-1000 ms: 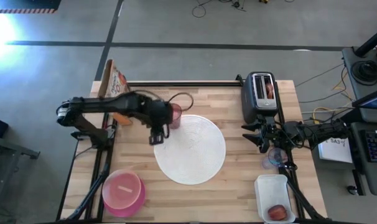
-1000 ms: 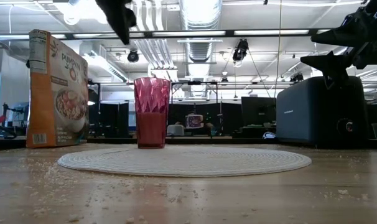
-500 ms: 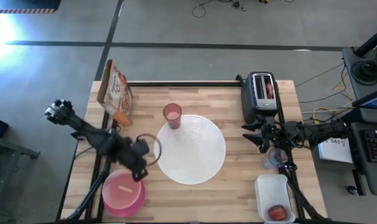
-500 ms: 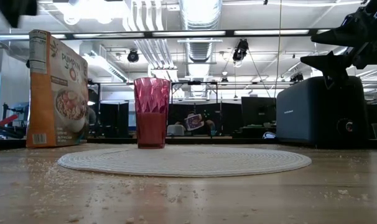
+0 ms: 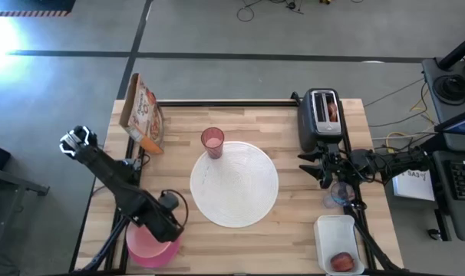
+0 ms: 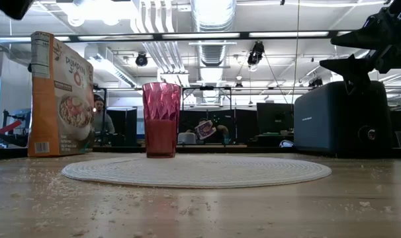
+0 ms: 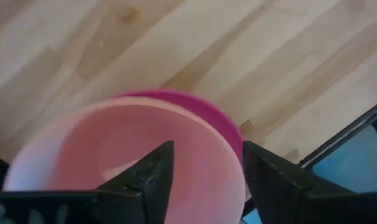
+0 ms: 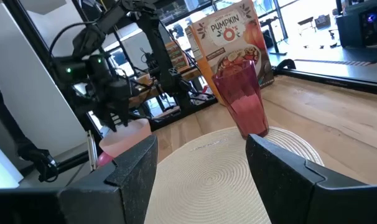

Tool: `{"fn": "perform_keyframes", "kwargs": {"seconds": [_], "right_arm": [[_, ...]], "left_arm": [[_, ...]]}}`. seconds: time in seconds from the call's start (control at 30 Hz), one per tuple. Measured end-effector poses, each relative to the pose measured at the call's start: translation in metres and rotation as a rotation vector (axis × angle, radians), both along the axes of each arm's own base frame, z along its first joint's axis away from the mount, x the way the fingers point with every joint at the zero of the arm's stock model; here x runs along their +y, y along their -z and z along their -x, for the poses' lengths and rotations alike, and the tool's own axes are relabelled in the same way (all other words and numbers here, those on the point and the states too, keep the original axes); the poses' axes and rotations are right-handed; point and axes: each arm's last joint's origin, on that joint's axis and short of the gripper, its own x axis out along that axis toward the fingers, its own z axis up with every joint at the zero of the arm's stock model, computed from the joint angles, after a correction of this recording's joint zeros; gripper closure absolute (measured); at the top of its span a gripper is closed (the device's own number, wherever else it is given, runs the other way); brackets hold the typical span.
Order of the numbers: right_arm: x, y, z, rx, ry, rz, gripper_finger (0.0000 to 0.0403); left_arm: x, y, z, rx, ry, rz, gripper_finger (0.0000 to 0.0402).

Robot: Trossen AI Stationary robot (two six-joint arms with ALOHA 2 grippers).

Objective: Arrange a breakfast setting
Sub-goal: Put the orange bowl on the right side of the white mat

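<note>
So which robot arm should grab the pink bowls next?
Probably the left. Its gripper hangs open right above the stacked bowls at the table's near-left corner, while the right gripper waits far off beside the toaster.

A cereal box point(image 5: 143, 113) stands at the bench's point(image 5: 294, 230) far left; toaster point(image 5: 323, 116) far right; white tub point(image 5: 338, 244) near right

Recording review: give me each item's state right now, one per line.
pink tumbler: upright at the plate's edge
white plate: flat
peach bowl: nested in magenta bowl
left hand: open over the bowls
right hand: open, beside toaster
cereal box: standing
</note>
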Motion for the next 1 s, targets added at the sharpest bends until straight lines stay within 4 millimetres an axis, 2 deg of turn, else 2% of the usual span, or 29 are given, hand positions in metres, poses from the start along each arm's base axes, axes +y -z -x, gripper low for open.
{"fn": "perform_keyframes", "kwargs": {"seconds": [0.2, 0.57, 0.7, 0.83, 1.0], "right_arm": [[0.0, 0.0, 0.0, 0.0, 0.0, 0.0, 0.017], [0.0, 0.0, 0.0, 0.0, 0.0, 0.0, 0.017], [0.0, 0.0, 0.0, 0.0, 0.0, 0.0, 0.017], [0.0, 0.0, 0.0, 0.0, 0.0, 0.0, 0.017], [0.0, 0.0, 0.0, 0.0, 0.0, 0.0, 0.017]], "left_arm": [[-0.007, 0.02, -0.007, 0.061, 0.005, -0.027, 0.0202], [-0.016, 0.04, -0.017, 0.067, -0.013, -0.029, 0.0201], [-0.017, 0.046, -0.018, 0.079, 0.034, -0.053, 0.0204], [-0.015, 0.047, -0.019, 0.076, 0.065, -0.066, 0.0228], [-0.01, 0.048, -0.02, 0.087, 0.093, -0.087, 0.0289]]}}
